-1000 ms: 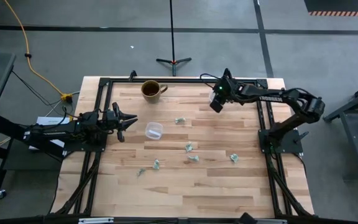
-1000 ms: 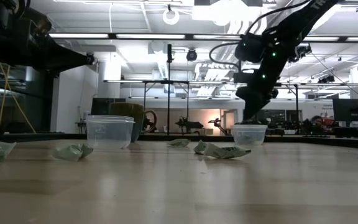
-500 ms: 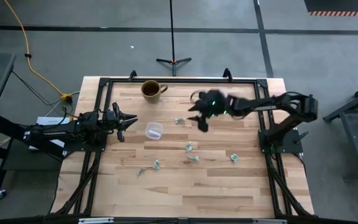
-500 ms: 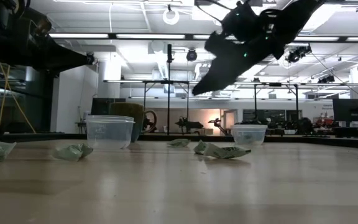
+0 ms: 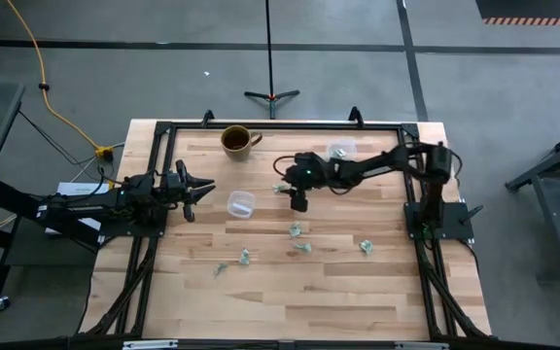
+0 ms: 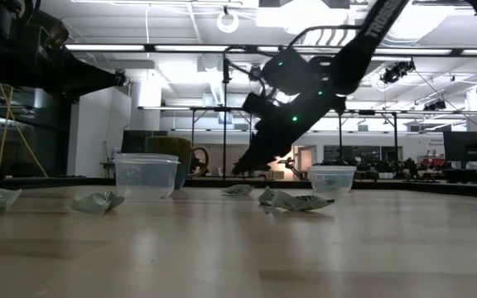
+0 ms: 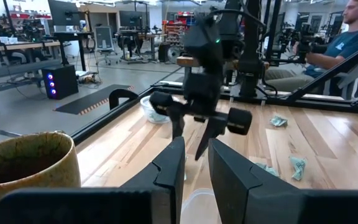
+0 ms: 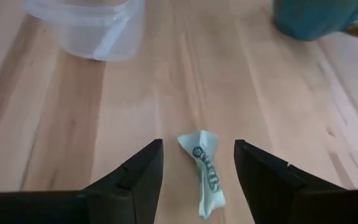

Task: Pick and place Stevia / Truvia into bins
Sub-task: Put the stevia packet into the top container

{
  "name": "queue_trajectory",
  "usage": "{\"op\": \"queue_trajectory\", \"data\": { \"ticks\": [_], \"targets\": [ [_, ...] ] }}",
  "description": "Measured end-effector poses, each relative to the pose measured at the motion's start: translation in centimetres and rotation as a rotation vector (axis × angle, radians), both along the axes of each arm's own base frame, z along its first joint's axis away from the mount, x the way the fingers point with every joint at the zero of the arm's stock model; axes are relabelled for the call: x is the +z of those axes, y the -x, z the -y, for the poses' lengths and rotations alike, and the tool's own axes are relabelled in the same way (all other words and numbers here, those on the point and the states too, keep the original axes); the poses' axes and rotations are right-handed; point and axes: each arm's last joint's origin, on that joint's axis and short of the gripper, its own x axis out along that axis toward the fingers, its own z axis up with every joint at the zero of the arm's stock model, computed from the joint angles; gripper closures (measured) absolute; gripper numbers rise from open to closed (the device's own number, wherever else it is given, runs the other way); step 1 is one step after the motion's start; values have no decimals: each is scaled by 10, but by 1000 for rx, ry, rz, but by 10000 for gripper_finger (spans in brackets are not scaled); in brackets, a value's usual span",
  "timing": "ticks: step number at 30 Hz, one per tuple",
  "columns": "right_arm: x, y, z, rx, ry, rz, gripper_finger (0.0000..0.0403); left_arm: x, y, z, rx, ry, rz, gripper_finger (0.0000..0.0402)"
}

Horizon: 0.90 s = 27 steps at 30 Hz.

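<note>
Several small green-and-white Stevia sachets lie crumpled on the wooden table; one sachet (image 5: 280,188) (image 8: 205,169) sits near the centre. A clear cup (image 5: 240,204) (image 6: 146,175) stands left of centre, and a second clear cup (image 5: 340,151) (image 6: 331,179) stands toward the far right. My right gripper (image 5: 297,201) (image 8: 197,144) (image 6: 243,170) is open and hovers above that centre sachet with a finger on either side, touching nothing. My left gripper (image 5: 205,188) (image 7: 196,142) waits open at the table's left edge, level, facing the near cup.
A brown mug (image 5: 236,141) (image 7: 27,165) stands near the far left corner. More sachets lie toward the near side (image 5: 296,230), (image 5: 302,248), (image 5: 366,247), (image 5: 245,257). A black frame rail (image 5: 280,124) borders the table. A seated person (image 7: 347,31) is beyond the right edge.
My right arm has swung from above the far-right cup toward the table's left and then come down, tipping its fingers downward over the centre sachet. The far-right cup now shows uncovered in the high view.
</note>
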Motion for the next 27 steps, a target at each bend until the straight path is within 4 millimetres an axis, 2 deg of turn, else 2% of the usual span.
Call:
{"op": "queue_trajectory", "data": {
  "ticks": [7, 13, 17, 22, 24, 27],
  "targets": [
    [-11, -7, 15, -33, -47, -176, 214, -1, 0, 0, 0, 0, -9, 296],
    [-15, -7, 18, -41, -48, -212, 223, -1, 0, 0, 0, 1, -8, 295],
    [-14, -8, 16, -19, -23, -215, 278, -1, 0, 0, 0, 1, -8, 296],
    [-13, -8, 17, -31, -41, -205, 383, -1, 0, 0, 0, 0, -8, 295],
    [-9, -6, 16, -70, -74, -200, 388, -1, 0, 0, 0, 0, -8, 296],
    [7, -2, 18, -200, -93, -180, 383, -1, 0, 0, 0, 0, -8, 295]
  ]
}}
